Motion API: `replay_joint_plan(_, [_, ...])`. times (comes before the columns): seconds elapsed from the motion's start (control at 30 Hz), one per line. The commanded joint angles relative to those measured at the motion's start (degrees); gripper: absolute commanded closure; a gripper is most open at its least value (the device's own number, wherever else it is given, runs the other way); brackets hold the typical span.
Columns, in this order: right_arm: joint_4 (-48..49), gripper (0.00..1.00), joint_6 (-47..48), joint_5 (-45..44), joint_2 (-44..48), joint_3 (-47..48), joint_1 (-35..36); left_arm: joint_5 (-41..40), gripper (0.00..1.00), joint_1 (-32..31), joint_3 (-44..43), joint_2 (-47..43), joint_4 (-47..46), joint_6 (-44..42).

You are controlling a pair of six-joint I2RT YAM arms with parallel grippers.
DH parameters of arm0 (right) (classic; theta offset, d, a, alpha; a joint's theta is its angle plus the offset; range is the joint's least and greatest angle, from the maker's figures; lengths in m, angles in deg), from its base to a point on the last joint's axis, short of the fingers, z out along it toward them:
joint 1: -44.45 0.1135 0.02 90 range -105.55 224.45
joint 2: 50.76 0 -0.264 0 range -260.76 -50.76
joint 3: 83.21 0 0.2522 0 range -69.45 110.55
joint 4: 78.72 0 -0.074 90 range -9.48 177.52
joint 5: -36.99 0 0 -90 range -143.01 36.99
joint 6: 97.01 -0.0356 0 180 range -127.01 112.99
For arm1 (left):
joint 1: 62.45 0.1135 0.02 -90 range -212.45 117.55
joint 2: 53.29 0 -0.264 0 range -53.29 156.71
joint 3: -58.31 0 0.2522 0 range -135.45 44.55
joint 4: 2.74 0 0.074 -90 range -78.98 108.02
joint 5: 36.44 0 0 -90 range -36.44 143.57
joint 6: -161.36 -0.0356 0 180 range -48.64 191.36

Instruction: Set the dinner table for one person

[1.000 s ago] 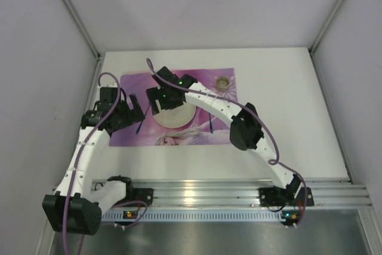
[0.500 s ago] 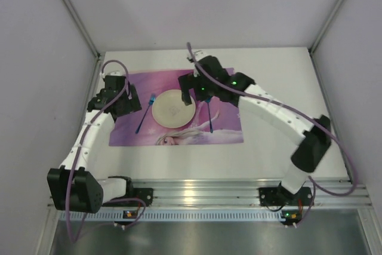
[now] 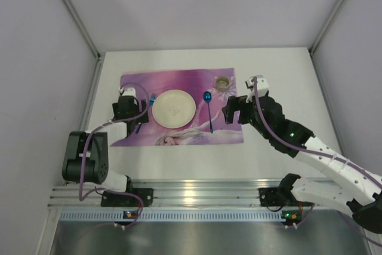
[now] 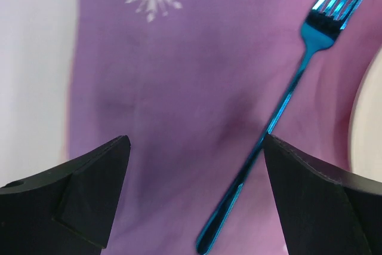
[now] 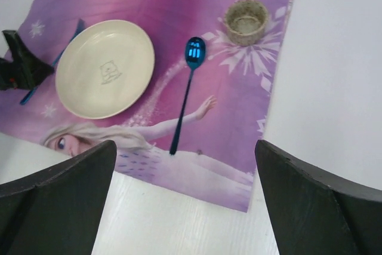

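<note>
The white dinner table (image 3: 286, 88) bears a purple snowflake placemat (image 3: 179, 85). On the mat lie a cream plate (image 3: 173, 108), a blue fork (image 3: 151, 97) to its left, a blue spoon (image 3: 208, 107) to its right and a small beige cup (image 3: 222, 82) at the far right corner. My left gripper (image 3: 131, 111) is open and empty, low over the mat's left part. The fork's handle (image 4: 256, 162) lies between its fingers, near the right one. My right gripper (image 3: 234, 110) is open and empty above the mat's right edge, with the spoon (image 5: 186, 97), plate (image 5: 105, 67) and cup (image 5: 246, 21) ahead.
Grey walls enclose the table on the left, back and right. A metal rail (image 3: 203, 192) with both arm bases runs along the near edge. Bare white tabletop (image 5: 334, 58) lies right of the mat and in front of it (image 5: 179, 225).
My right arm has drawn back from over the plate to the mat's right edge. My left gripper has moved down over the mat's left side, beside the fork. The tableware has not moved.
</note>
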Motion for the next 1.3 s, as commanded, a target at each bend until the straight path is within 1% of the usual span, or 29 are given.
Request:
replay_joint_plan(0.0, [5.91,0.00,-3.67,-9.46,3.95,-2.26,-0.36,5.48,0.02,1.64,1.21,5.95,-21.81,-2.04])
replay_joint_plan(0.03, [6.08,0.00,-4.28,-11.39,4.40,-2.96,-0.45,7.14,0.01,2.08,0.95,5.70,-22.89,-1.43])
replay_joint_plan(0.07, [6.35,0.00,-4.46,-14.89,5.28,-4.27,-0.36,9.41,0.02,2.69,2.26,5.61,-27.86,-1.17])
replay_joint_plan(0.1, [6.78,0.00,-5.07,-16.49,5.54,-4.89,-0.45,11.96,0.01,4.52,5.40,5.79,-35.57,-1.77])
replay_joint_plan(0.13, [7.14,0.00,-5.34,-17.90,5.81,-5.60,-0.45,12.25,0.01,4.98,5.95,6.22,-36.52,-1.69])
replay_joint_plan(0.17, [7.75,0.00,-5.34,-20.09,6.07,-7.08,-0.53,15.90,0.01,5.59,6.57,6.58,-39.14,-1.52])
replay_joint_plan(0.2, [8.63,0.00,-4.91,-20.98,6.16,-8.05,-0.45,17.42,0.02,6.47,8.32,8.15,-42.47,-2.12])
replay_joint_plan(0.23, [10.29,0.00,-4.64,-21.60,6.16,-8.85,-0.45,18.30,0.01,6.48,8.07,7.81,-42.76,-2.65])
replay_joint_plan(0.27, [11.26,0.00,-4.47,-22.91,5.90,-10.51,-0.62,18.40,0.02,6.39,7.46,7.38,-38.85,-2.74])
replay_joint_plan(0.3, [12.31,0.00,-3.94,-23.36,5.73,-11.31,-0.53,18.05,0.01,5.95,6.93,7.37,-38.29,-2.83])
replay_joint_plan(0.43, [16.79,0.00,-2.36,-26.09,4.76,-13.86,-0.62,16.21,0.02,4.54,7.45,7.20,-39.43,-4.24])
replay_joint_plan(0.47, [18.46,0.00,-1.22,-26.44,4.23,-14.56,-0.62,13.68,0.01,4.02,7.80,7.02,-40.04,-4.24])
replay_joint_plan(0.57, [25.57,0.00,2.91,-27.84,4.58,-16.93,-0.71,12.95,0.01,3.75,11.31,5.97,-45.82,-3.63])
replay_joint_plan(0.6, [26.90,0.00,4.48,-27.94,5.02,-17.72,-0.88,11.73,0.01,3.58,15.85,6.23,-56.37,-3.28])
replay_joint_plan(0.63, [27.79,0.00,5.20,-27.85,5.46,-19.39,-0.89,11.37,0.02,3.40,19.20,7.79,-64.31,-4.75])
replay_joint_plan(0.67, [27.88,0.00,5.55,-27.50,6.33,-19.84,-1.15,10.94,0.02,3.40,19.84,7.55,-63.26,-4.94])
replay_joint_plan(0.73, [26.92,0.00,6.95,-27.24,6.95,-21.41,-1.32,9.18,0.02,1.12,16.17,6.32,-53.19,-4.94])
replay_joint_plan(0.83, [27.27,0.00,9.33,-28.46,8.53,-24.48,-2.11,6.80,0.02,1.11,16.07,6.94,-53.94,-4.15])
replay_joint_plan(0.9, [27.62,0.00,9.95,-30.39,9.41,-26.16,-5.09,6.89,0.02,1.11,15.89,6.93,-53.66,-4.15])
replay_joint_plan(0.93, [29.71,0.00,10.47,-30.31,9.59,-28.87,-6.76,6.71,0.02,1.11,15.98,7.11,-54.28,-4.41])
replay_joint_plan(0.97, [31.64,0.00,11.87,-26.74,9.85,-30.37,-10.78,6.71,0.02,1.11,16.07,7.19,-54.63,-4.42])
replay_joint_plan(1.0, [33.66,0.00,16.67,-23.23,9.59,-32.04,-12.73,6.71,0.02,1.11,15.98,7.20,-54.55,-4.42])
replay_joint_plan(1.03, [38.03,0.00,18.54,-19.01,9.50,-35.10,-17.36,6.71,0.02,1.11,16.07,7.11,-54.55,-4.42])
replay_joint_plan(1.07, [40.77,0.00,19.17,-10.79,8.28,-36.61,-19.76,6.71,0.02,1.20,16.07,7.11,-54.55,-4.42])
replay_joint_plan(1.1, [43.85,0.00,23.27,-7.67,7.23,-38.02,-21.96,6.80,0.02,1.20,15.98,7.19,-54.55,-4.42])
replay_joint_plan(1.13, [47.79,0.00,23.92,-5.72,5.83,-40.30,-25.55,6.80,0.02,1.20,16.07,7.11,-54.55,-4.42])
replay_joint_plan(1.17, [54.62,0.00,24.18,-3.96,1.81,-41.02,-27.15,6.89,0.02,1.20,15.98,7.11,-54.46,-4.33])
replay_joint_plan(1.23, [61.43,0.00,23.13,-1.93,-3.13,-41.29,-32.32,6.80,0.02,1.20,15.98,7.11,-54.46,-4.42])
replay_joint_plan(1.27, [68.42,0.00,23.74,2.78,-8.20,-41.20,-34.18,6.80,0.02,1.20,15.98,7.19,-54.46,-4.42])
